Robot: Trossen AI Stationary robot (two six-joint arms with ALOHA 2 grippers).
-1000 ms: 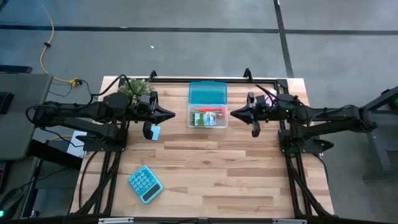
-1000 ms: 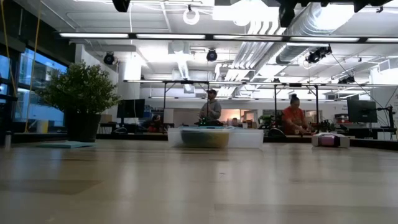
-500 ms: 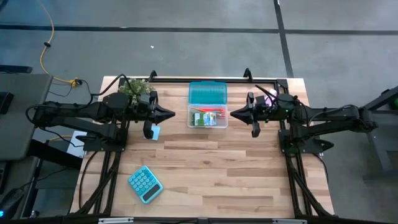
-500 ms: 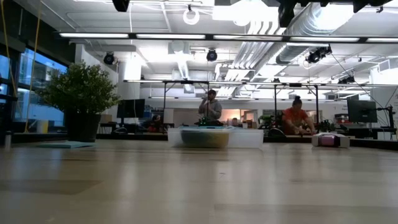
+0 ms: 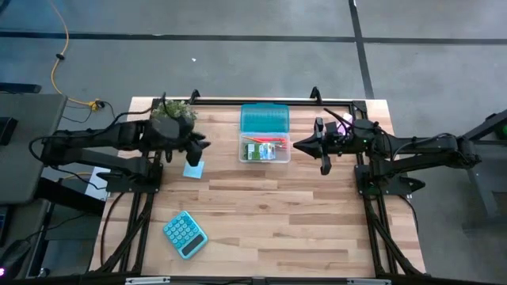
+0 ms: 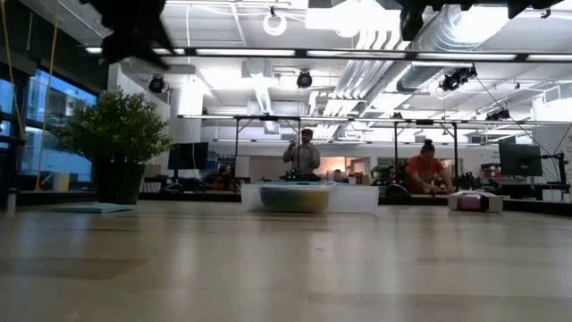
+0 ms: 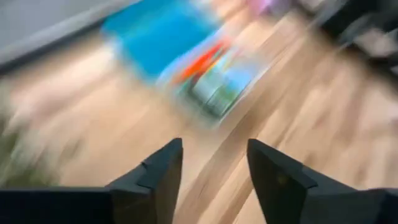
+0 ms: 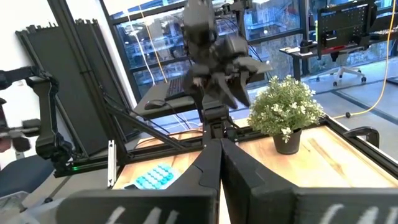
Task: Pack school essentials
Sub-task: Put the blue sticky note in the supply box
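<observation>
Left gripper [image 5: 203, 145] spread, empty; light-blue note pad [image 5: 193, 169] lies on table just below-beside it (apart). Regrasp by its edges, carry to clear box [image 5: 264, 148] ahead. Right gripper [image 5: 298, 144] pressed shut, waiting by the box.

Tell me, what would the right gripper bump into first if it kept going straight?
Probably the left arm. The right gripper, jaws shut, points toward it across the table, high enough to clear the open box.

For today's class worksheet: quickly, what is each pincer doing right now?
Left pincer: open, holding nothing.
Right pincer: closed, holding nothing.
</observation>
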